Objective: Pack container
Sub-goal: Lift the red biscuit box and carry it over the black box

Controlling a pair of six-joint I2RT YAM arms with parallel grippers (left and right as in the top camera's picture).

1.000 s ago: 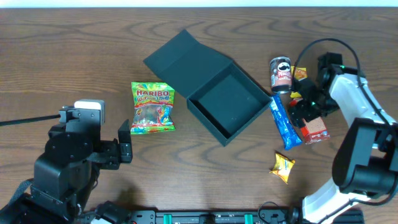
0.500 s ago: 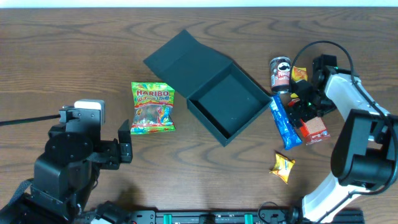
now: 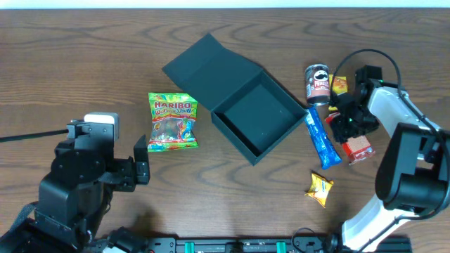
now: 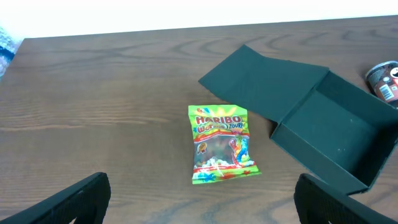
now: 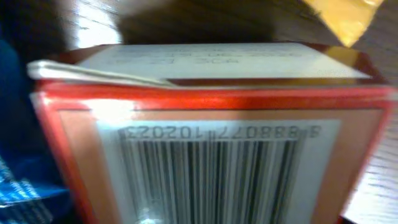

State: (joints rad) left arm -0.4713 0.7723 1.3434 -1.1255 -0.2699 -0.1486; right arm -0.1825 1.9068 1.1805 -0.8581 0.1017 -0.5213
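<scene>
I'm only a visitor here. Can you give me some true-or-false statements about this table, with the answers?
The dark box is open and empty. True.
The Haribo bag lies inside the box. False: it lies on the table outside it.
The left hand holds the blue packet. False: that hand is open and empty; the packet lies on the table.
The right hand is right by the red carton. True.

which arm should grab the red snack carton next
Right. The right gripper hangs at the orange-red carton, whose barcode fills its wrist view; the left gripper sits open to the left of the container, near the Haribo bag.
</scene>
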